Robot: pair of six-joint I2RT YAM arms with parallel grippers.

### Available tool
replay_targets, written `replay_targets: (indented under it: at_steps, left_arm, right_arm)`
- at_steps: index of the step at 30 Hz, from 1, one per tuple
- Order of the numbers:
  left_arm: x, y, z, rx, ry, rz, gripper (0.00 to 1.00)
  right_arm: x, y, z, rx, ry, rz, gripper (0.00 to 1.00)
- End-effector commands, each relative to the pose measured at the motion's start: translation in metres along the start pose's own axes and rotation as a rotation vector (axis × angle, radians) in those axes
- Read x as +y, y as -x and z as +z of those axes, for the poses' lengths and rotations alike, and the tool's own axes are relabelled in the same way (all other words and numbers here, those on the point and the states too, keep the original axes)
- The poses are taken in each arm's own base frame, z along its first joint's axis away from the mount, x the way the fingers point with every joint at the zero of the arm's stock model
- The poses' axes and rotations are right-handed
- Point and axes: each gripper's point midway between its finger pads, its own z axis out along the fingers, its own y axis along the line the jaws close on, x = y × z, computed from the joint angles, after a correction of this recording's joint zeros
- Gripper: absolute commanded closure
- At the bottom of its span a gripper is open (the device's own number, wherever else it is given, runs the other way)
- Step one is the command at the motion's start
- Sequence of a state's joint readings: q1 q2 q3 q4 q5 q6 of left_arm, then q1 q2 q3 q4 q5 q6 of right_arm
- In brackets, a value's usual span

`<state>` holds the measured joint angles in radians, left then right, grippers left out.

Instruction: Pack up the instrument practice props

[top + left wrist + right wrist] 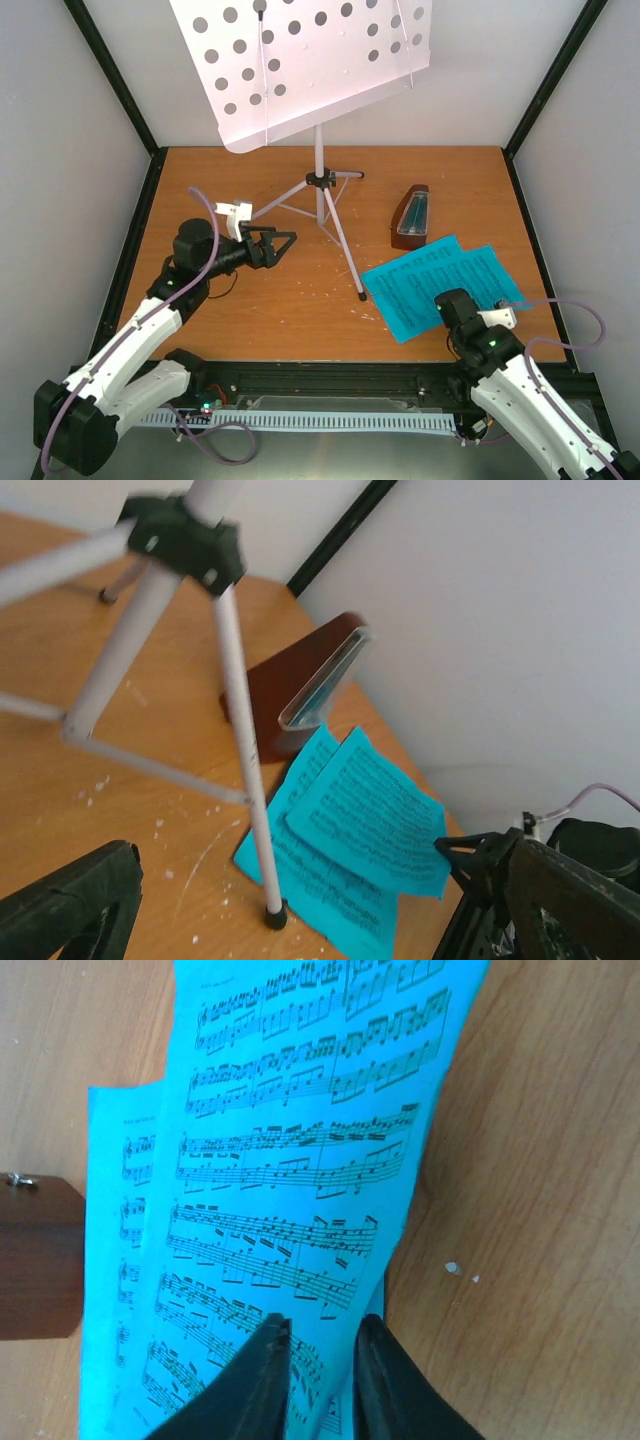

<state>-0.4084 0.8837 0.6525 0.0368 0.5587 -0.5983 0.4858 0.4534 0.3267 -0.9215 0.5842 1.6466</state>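
The silvery music stand (300, 70) rises at the back on its tripod (320, 180); one leg (240, 740) crosses the left wrist view. To the right of the stand, the brown metronome (410, 218) lies on the table. Two overlapping cyan sheet-music pages (440, 285) lie in front of the metronome (300, 690). My right gripper (453, 300) is at their near edge. In the right wrist view its jaws (320, 1345) stand slightly apart with the top page's edge (290, 1160) between them. My left gripper (280, 245) hangs wide open left of the tripod, holding nothing.
The wooden table (250, 310) is boxed in by white walls with black corner posts (555, 75). White flecks dot the wood near the tripod's front foot (361, 296). The stand's perforated desk overhangs the table's back.
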Motion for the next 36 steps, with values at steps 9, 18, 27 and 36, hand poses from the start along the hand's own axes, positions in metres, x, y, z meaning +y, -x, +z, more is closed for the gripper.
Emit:
replay_targets:
  at_steps: [9, 18, 27, 36]
  left_arm:
    - [0.021, -0.009, 0.007, 0.005, 0.059, -0.147, 0.01]
    - [0.034, -0.019, 0.019, 0.065, 0.097, -0.180, 0.01]
    - [0.039, -0.019, 0.054, 0.115, 0.110, -0.220, 0.04]
    - [0.046, -0.022, 0.099, 0.090, 0.135, -0.262, 0.06]
  right_arm:
    - [0.015, 0.044, -0.033, -0.141, 0.111, -0.022, 0.24]
    - [0.076, 0.072, -0.080, -0.256, 0.395, -0.296, 0.06]
    - [0.168, 0.028, -0.107, -0.146, 0.675, -0.651, 0.00]
    - [0.227, -0.022, -0.105, 0.051, 0.802, -0.803, 0.00]
